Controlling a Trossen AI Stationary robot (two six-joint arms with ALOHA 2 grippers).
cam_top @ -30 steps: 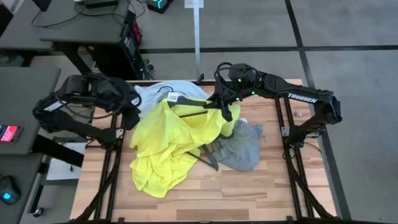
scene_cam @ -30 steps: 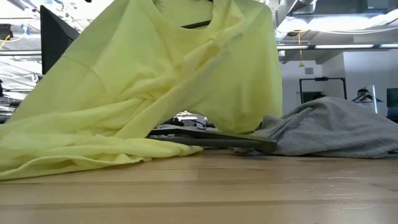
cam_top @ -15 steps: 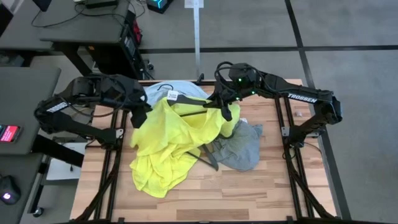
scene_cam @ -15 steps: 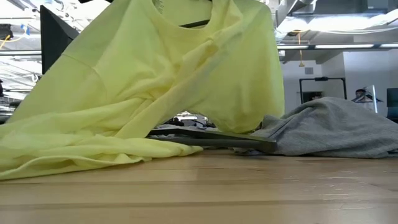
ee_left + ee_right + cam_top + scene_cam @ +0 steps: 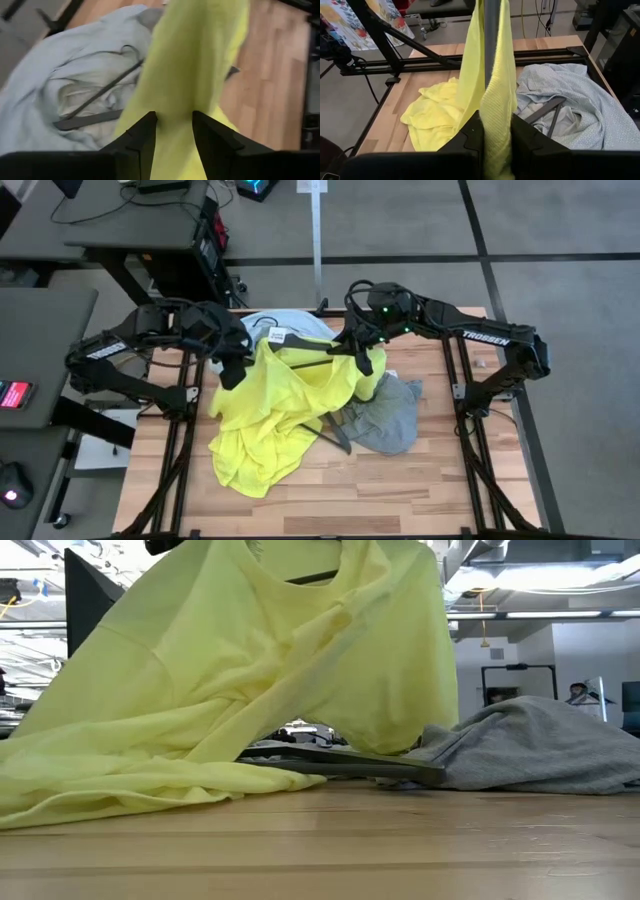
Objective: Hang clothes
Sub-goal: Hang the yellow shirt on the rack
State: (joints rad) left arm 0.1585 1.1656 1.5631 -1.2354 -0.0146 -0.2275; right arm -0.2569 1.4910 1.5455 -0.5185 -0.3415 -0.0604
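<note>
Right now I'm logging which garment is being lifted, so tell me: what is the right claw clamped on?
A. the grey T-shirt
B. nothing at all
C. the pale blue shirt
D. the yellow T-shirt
D: in the right wrist view the right claw pinches a fold of the yellow T-shirt, holding it up off the table, while the pale blue shirt and the grey T-shirt lie crumpled.

The neon-yellow T-shirt (image 5: 270, 405) is soft matt knit cloth; the pale blue collared shirt (image 5: 570, 107) is thin crinkled fabric; the grey T-shirt (image 5: 390, 415) is matt jersey; the bench (image 5: 400, 490) is smooth, faintly glossy wooden planks.
</note>
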